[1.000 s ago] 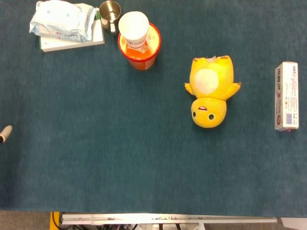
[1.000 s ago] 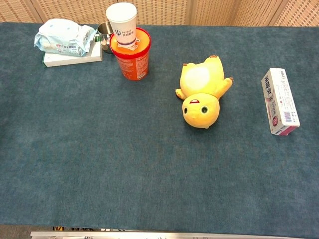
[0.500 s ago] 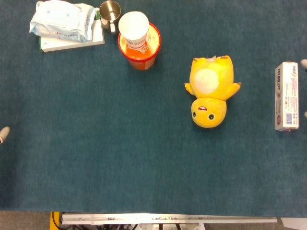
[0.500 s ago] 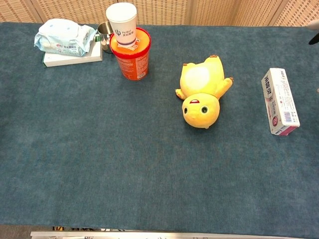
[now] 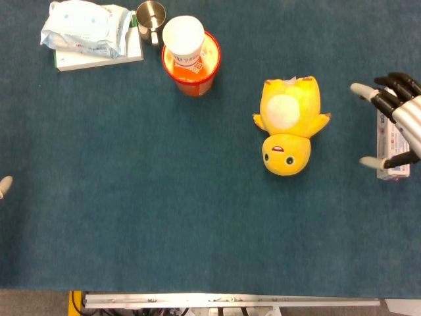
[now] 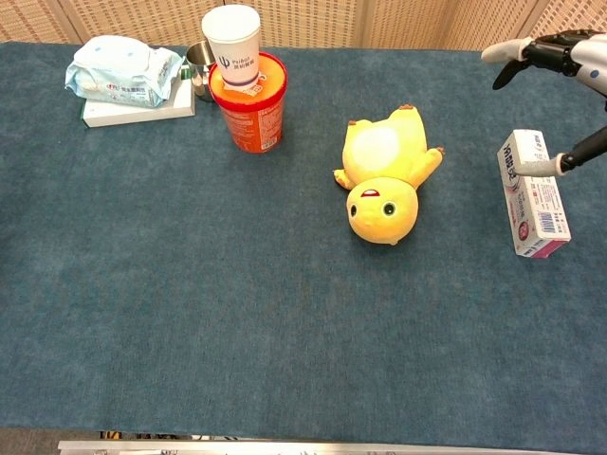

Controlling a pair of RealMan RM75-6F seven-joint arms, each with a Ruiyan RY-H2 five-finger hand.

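My right hand (image 5: pixel 395 118) (image 6: pixel 560 85) hovers over the long white box (image 5: pixel 393 148) (image 6: pixel 534 197) at the right edge, its fingers spread apart and holding nothing. A yellow plush toy (image 5: pixel 288 125) (image 6: pixel 387 175) lies on its back left of that hand. Of my left hand only a fingertip (image 5: pixel 4 185) shows at the left edge of the head view; its pose cannot be read.
An orange tub with a white paper cup (image 5: pixel 184 36) (image 6: pixel 232 38) standing on its lid sits at the back. Beside it are a metal cup (image 5: pixel 150 18) (image 6: pixel 198 63) and a wipes pack on a white box (image 5: pixel 89 29) (image 6: pixel 123 71). Blue cloth (image 5: pixel 164 197) covers the table.
My right hand has come in from the right edge and now spreads above the white box. The left fingertip has drifted slightly toward the left edge.
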